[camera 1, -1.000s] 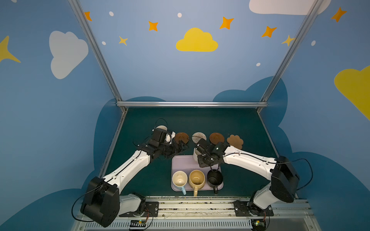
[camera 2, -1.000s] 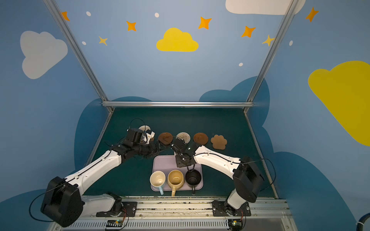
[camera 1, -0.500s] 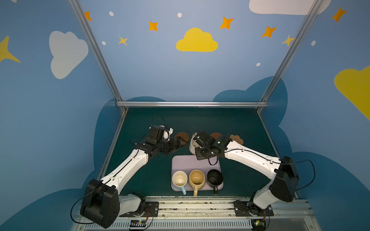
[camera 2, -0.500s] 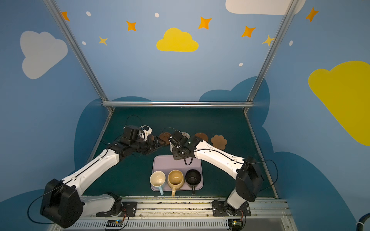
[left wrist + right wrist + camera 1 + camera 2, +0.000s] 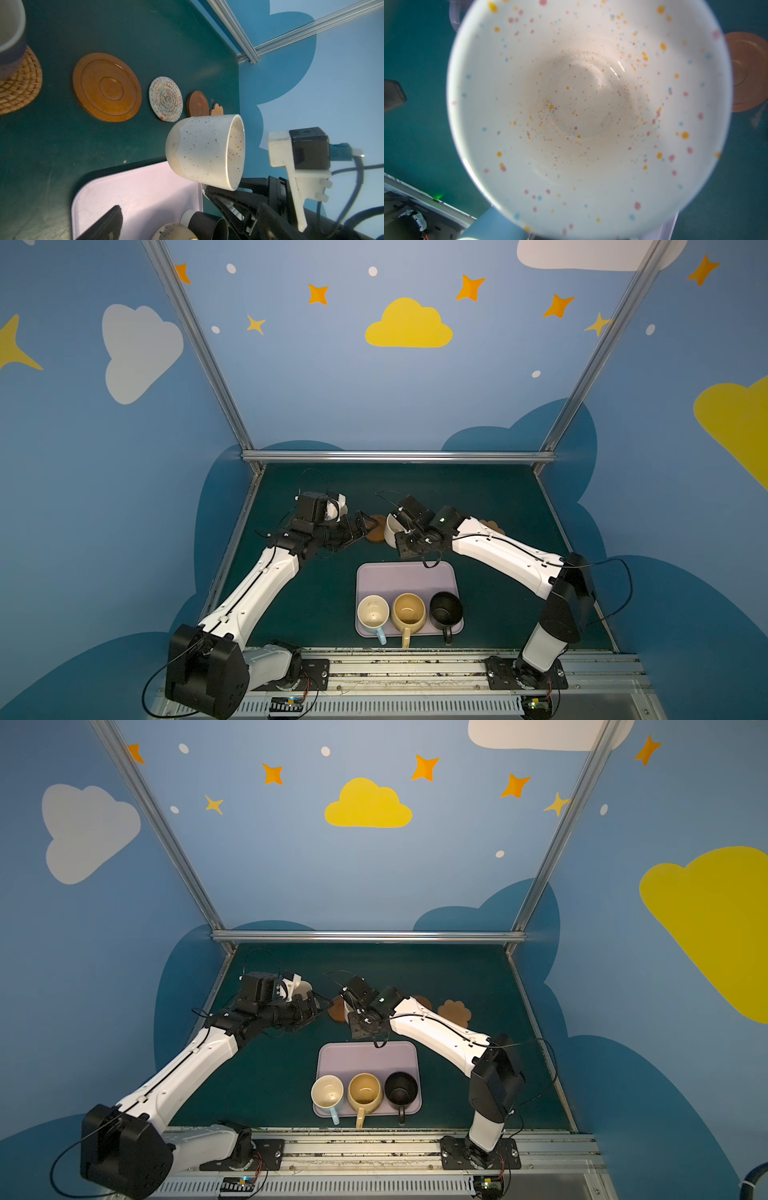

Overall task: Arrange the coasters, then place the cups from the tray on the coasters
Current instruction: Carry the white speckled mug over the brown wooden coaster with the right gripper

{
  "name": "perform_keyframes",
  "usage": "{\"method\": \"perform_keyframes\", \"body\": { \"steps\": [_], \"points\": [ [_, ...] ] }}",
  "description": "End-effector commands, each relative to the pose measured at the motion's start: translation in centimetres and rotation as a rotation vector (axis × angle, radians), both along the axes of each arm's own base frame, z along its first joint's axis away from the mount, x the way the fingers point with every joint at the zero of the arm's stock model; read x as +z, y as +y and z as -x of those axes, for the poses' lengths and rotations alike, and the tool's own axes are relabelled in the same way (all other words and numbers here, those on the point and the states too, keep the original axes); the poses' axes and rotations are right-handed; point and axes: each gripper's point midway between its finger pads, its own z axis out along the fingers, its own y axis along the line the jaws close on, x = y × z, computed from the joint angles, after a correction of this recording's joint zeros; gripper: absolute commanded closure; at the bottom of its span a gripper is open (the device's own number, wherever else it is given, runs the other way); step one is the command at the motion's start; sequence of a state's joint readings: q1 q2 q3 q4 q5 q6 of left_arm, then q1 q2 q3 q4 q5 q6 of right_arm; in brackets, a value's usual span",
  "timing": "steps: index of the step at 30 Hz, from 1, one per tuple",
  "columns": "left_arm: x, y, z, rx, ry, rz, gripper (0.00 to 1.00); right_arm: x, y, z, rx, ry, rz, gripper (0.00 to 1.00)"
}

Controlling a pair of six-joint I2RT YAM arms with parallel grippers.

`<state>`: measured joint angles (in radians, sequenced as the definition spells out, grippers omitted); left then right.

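Observation:
My right gripper (image 5: 400,534) is shut on the cream-white speckled cup (image 5: 205,153), which hangs in the air just beyond the tray's (image 5: 407,578) far edge, near the row of coasters. That row holds a brown wooden disc (image 5: 107,87), a whitish woven round (image 5: 165,101), a second brown disc (image 5: 422,1002) and a paw-shaped cork (image 5: 455,1011). A lilac cup (image 5: 9,31) stands on the tan woven coaster (image 5: 19,87). My left gripper (image 5: 365,526) stands open and empty beside the held cup. The light blue (image 5: 373,611), mustard (image 5: 409,610) and black (image 5: 446,608) cups sit along the tray's near edge.
Aluminium frame rails (image 5: 395,456) and blue walls close in the green table at the back and sides. The two arms' wrists are close together over the left of the coaster row. The arm bases sit on a rail (image 5: 415,668) in front of the tray.
The right gripper has carried the cream-white cup up off the tray's far part and away toward the coaster row. The left gripper has risen slightly and stayed open.

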<state>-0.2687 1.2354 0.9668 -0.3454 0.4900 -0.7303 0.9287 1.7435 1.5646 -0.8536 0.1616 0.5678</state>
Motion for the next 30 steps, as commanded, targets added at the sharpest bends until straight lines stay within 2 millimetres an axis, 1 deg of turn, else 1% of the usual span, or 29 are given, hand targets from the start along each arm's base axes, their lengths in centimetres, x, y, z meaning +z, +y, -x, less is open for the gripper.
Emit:
{"method": "perform_keyframes", "body": {
  "steps": [1, 7, 10, 13, 17, 20, 24, 30],
  "points": [
    [1.0, 0.5, -0.1, -0.003, -0.028, -0.005, 0.00, 2.9, 0.9, -2.0, -0.020, -0.087, -0.048, 1.00],
    [0.9, 1.0, -0.8, 0.011, -0.030, 0.002, 0.00, 3.5, 1.3, -3.5, -0.040, -0.103, -0.033, 1.00],
    [1.0, 1.1, -1.1, 0.008, -0.035, 0.003, 0.00, 3.5, 1.6, -4.0, -0.044, -0.102, -0.024, 1.00],
    [0.9, 1.7, -1.4, 0.025, -0.041, -0.021, 0.00, 3.4, 1.9, -4.5, -0.053, -0.109, -0.021, 1.00],
    [0.5, 2.4, -1.8, 0.044, -0.035, -0.034, 0.00, 3.1, 2.3, -5.1, -0.064, -0.108, -0.003, 1.00],
    [0.6, 2.7, -2.1, 0.058, -0.043, -0.034, 0.00, 2.9, 2.6, -5.5, -0.063, -0.103, 0.008, 1.00],
    [1.0, 2.6, -2.3, 0.056, -0.059, -0.030, 0.00, 2.4, 3.0, -6.1, -0.069, -0.104, 0.018, 1.00],
    [0.6, 2.6, -2.6, 0.058, -0.050, -0.031, 0.00, 1.3, 3.5, -6.8, -0.071, -0.077, 0.043, 1.00]
  ]
}}
